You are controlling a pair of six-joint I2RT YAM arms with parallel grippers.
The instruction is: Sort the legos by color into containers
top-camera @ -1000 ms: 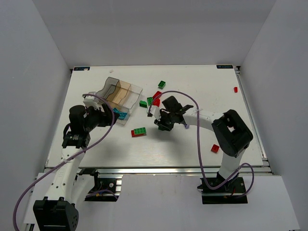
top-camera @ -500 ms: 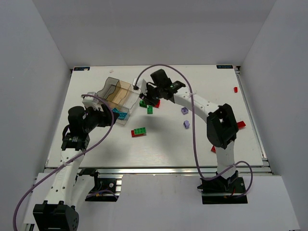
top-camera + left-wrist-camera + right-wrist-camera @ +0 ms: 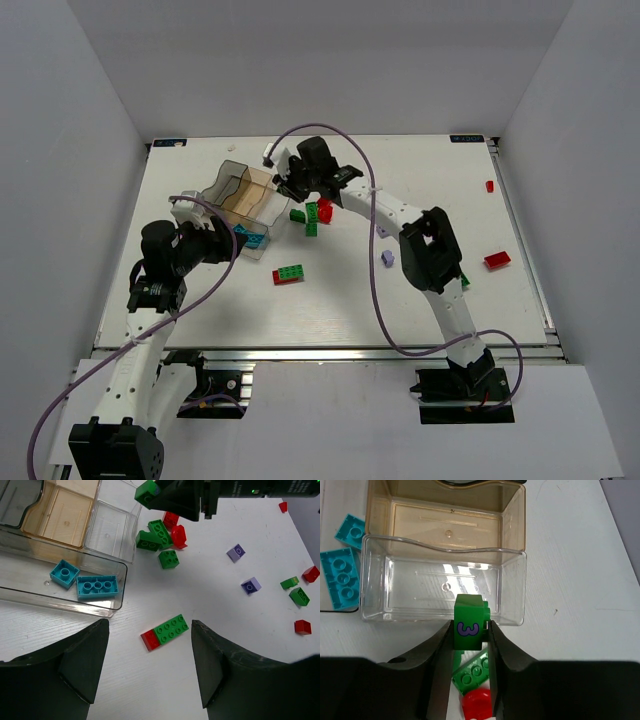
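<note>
My right gripper (image 3: 471,626) is shut on a green lego (image 3: 469,611) marked with a purple 3. It holds the lego just above the near wall of the clear compartment (image 3: 420,587) of the tray (image 3: 232,170); the same lego shows in the left wrist view (image 3: 146,492). Two cyan legos (image 3: 97,586) lie in the low clear compartment. A brownish compartment (image 3: 445,520) holds nothing. My left gripper (image 3: 148,647) is open and empty above the table, near a green-and-red lego (image 3: 165,631). In the top view the right gripper (image 3: 288,183) is at the tray's right end.
A heap of green legos (image 3: 156,536) and a red one (image 3: 176,531) lies right of the tray. Two light purple legos (image 3: 236,552) sit mid-table. More green (image 3: 299,596) and red legos (image 3: 302,626) lie to the right. The right arm (image 3: 380,205) stretches across the table.
My right arm has swung from the table's middle up and left to the tray, carrying the green lego. My left arm has not moved.
</note>
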